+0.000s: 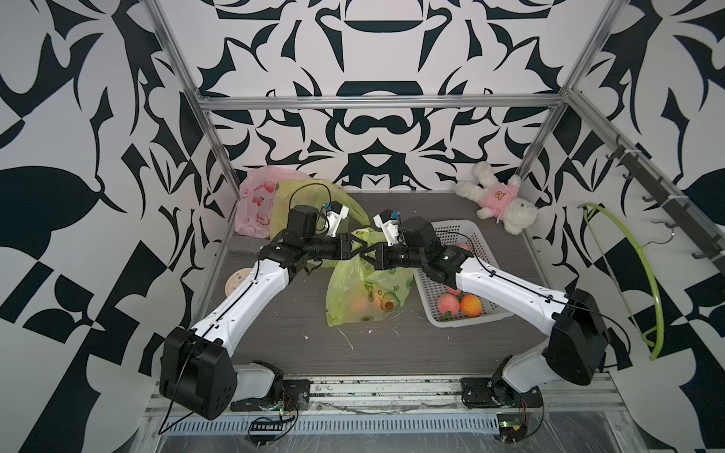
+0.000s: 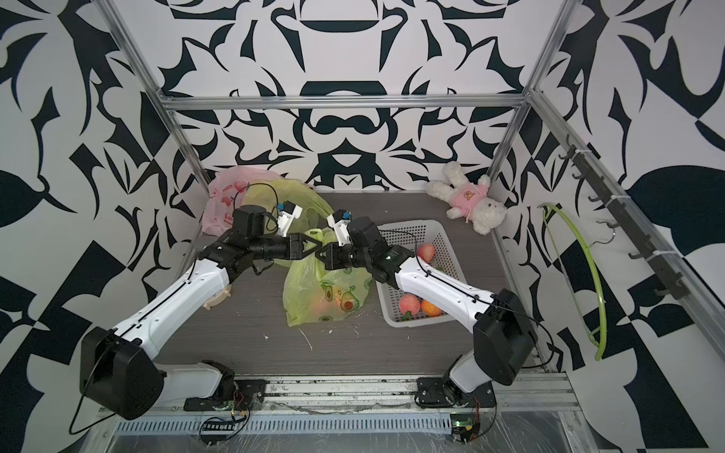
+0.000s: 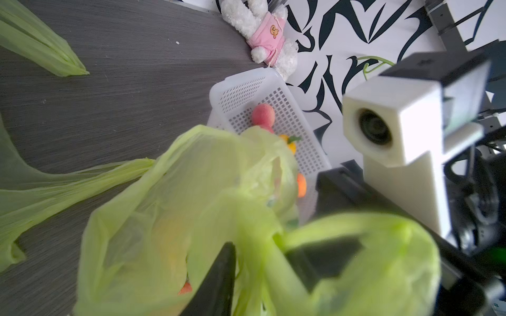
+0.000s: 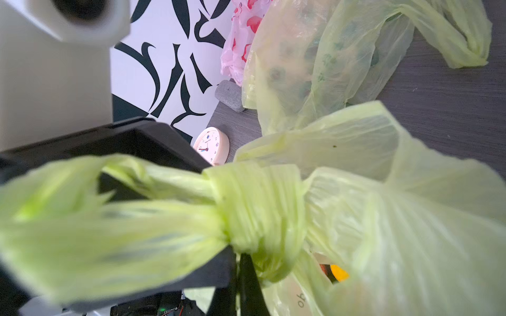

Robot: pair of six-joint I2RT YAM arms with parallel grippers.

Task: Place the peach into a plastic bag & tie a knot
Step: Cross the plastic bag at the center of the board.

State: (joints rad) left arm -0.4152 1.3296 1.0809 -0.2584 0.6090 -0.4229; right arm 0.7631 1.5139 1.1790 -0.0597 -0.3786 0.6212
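Right wrist view gives the best look at the work: a knot (image 4: pixel 260 208) is already formed in the gathered handles of the green bag (image 1: pixel 365 290), wrapped but seemingly not fully cinched. The right gripper (image 4: pixel 242 262) has its jaws fully together, pinching a strand of film that runs down from the knot. The left gripper (image 1: pixel 359 247) meets it tip to tip above the bag's mouth. Its jaws stand partly apart with a handle loop bunched around them, and whether they actually clamp the plastic cannot be told. The peach (image 1: pixel 359 304) lies inside the bag, showing as an orange glow through the film, and the bag rests on the table (image 1: pixel 274 313) just beside the white basket (image 1: pixel 455 225) that holds more fruit. The step in hand looks like drawing the knot tight. To do it well, each arm should hold its own tail close to the knot and pull outward in opposite directions, level and slowly, so the wrap slides down without tearing the thin film. The left side probably needs a surer grip first. Pulling sideways rather than upward should keep the peach settled, and the wrist cameras sit close enough to risk bumping.
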